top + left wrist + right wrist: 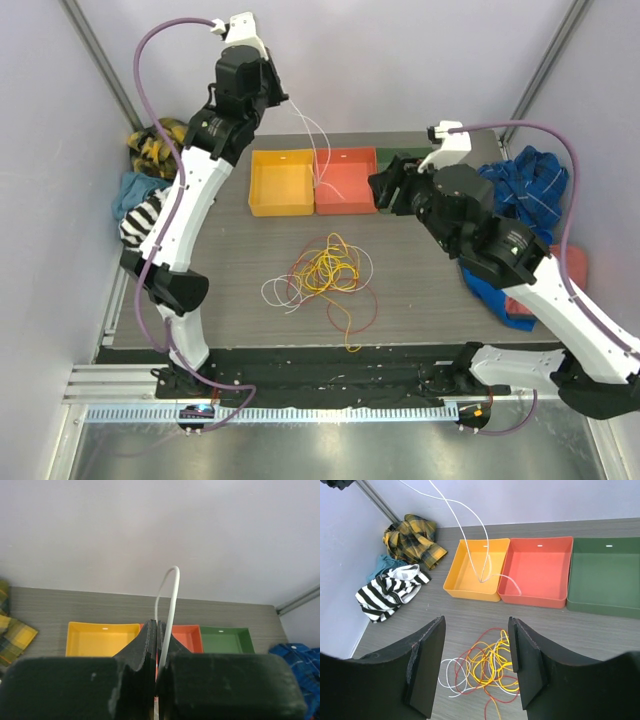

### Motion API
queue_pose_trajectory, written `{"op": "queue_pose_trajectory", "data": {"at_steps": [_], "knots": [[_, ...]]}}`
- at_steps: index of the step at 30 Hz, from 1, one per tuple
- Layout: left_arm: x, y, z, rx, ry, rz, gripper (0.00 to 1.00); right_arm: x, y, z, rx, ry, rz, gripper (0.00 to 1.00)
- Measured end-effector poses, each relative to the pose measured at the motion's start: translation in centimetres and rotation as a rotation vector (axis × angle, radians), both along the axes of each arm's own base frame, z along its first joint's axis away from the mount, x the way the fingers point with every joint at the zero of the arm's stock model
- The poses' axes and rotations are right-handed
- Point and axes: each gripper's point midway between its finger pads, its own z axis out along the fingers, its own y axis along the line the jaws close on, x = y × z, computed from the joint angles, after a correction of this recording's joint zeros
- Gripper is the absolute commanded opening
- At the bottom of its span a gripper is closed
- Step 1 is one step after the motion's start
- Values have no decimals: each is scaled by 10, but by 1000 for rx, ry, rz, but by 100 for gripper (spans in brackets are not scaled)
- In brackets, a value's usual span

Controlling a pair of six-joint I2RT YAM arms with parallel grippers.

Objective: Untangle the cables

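Red, yellow and white: the cables [325,272] lie in a loose tangle at the middle of the dark wood-grain table [430,300], nearer the arm bases than the trays. White loops spill out on the tangle's left, and one yellow strand trails off towards the near edge.

Just beyond and to the right hangs the right gripper [476,647], above the table. Its jaws are spread apart with nothing between them, and the tangle shows on the tabletop below the gap.

Further back three trays stand side by side: a yellow tray [280,207], a red tray [345,207] touching it, and a green tray [605,607], partly hidden behind the right arm in the overhead view.

A separate white cable [470,517] drops from above into the yellow tray, and its end curls over the shared rim into the red one.

Following it up, the left gripper [156,647] is raised high over the far end of the table — its fingers are pressed tight together on that white cable, which arches out above them.

Clothes are heaped off both sides: a striped cloth [140,215] and a yellow plaid cloth [155,145] on the left, a blue cloth [525,180] on the right.
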Motion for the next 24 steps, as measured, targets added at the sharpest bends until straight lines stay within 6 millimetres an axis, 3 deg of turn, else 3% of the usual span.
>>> {"op": "queue_pose_trajectory", "data": {"at_steps": [9, 17, 24], "knots": [[30, 33, -20, 13, 30, 80, 0, -14, -20, -5, -19, 9, -14, 60], [42, 29, -17, 0, 7, 70, 0, -11, -19, -15, -58, 24, -19, 60], [55, 32, -30, -5, 20, 68, 0, -5, -13, -25, -95, 41, -16, 60]]}}
